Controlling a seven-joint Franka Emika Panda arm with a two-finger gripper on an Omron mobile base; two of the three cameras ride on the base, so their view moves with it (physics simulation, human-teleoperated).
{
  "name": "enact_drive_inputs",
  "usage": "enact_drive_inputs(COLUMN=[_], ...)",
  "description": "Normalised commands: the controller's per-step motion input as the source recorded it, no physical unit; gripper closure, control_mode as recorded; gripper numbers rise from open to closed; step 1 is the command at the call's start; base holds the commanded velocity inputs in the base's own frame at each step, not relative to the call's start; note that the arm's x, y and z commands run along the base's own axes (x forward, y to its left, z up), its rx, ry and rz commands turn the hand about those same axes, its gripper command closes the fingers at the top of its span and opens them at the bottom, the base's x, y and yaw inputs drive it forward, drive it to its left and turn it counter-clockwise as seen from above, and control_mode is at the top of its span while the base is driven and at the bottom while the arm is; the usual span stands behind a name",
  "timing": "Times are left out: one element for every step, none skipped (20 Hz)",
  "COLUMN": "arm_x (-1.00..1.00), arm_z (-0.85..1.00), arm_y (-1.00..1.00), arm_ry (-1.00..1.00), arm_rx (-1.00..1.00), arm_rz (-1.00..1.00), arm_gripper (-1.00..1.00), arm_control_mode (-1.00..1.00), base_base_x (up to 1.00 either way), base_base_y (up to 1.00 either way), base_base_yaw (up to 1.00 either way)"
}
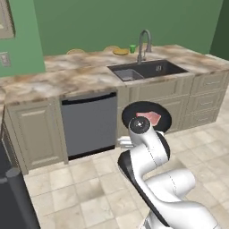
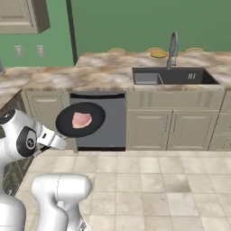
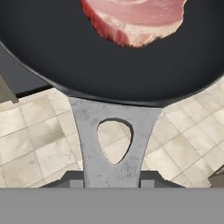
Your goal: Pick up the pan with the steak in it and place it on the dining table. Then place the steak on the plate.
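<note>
Even, flat rendered light; soft, low-resolution views.

A: Where is the pan (image 2: pixel 80 120)?

B: In the air over the floor (image 2: pixel 171 180), in front of the dishwasher (image 2: pixel 101 121), with the steak (image 2: pixel 81 119) lying in it. Its handle (image 3: pixel 114 148) runs back into the end effector (image 3: pixel 111 181).

A: And the table (image 1: pixel 67 78)?

B: Behind, well apart from the pan. The sink (image 1: pixel 145 70) is set into it, the tap (image 1: pixel 143 44) behind the sink. The plate (image 1: pixel 120 51) lies at the far edge, a cup (image 1: pixel 132 48) just beside it, I think.
</note>
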Motion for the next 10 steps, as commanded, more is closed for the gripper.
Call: enact_drive_inputs(arm_x=[0.00,0.00,0.00,0.00,0.00,0.00,0.00,0.00,0.00,0.00], arm_z=[0.00,0.00,0.00,0.00,0.00,0.00,0.00,0.00,0.00,0.00], arm_y=[0.00,0.00,0.00,0.00,0.00,0.00,0.00,0.00,0.00,0.00], arm_ry=[0.00,0.00,0.00,0.00,0.00,0.00,0.00,0.00,0.00,0.00], arm_rx=[0.00,0.00,0.00,0.00,0.00,0.00,0.00,0.00,0.00,0.00], arm_rz=[0.00,0.00,0.00,0.00,0.00,0.00,0.00,0.00,0.00,0.00], arm_gripper=[1.00,1.00,1.00,1.00,1.00,1.00,1.00,1.00,1.00,1.00], arm_control_mode=[1.00,1.00,1.00,1.00,1.00,1.00,1.00,1.00,1.00,1.00], base_base_x=[1.00,1.00,1.00,1.00,1.00,1.00,1.00,1.00,1.00,1.00], base_base_y=[0.04,0.04,0.04,0.04,0.06,0.06,0.04,0.00,0.00,0.00], base_base_yaw=[0.00,0.00,0.00,0.00,0.00,0.00,0.00,0.00,0.00,0.00])
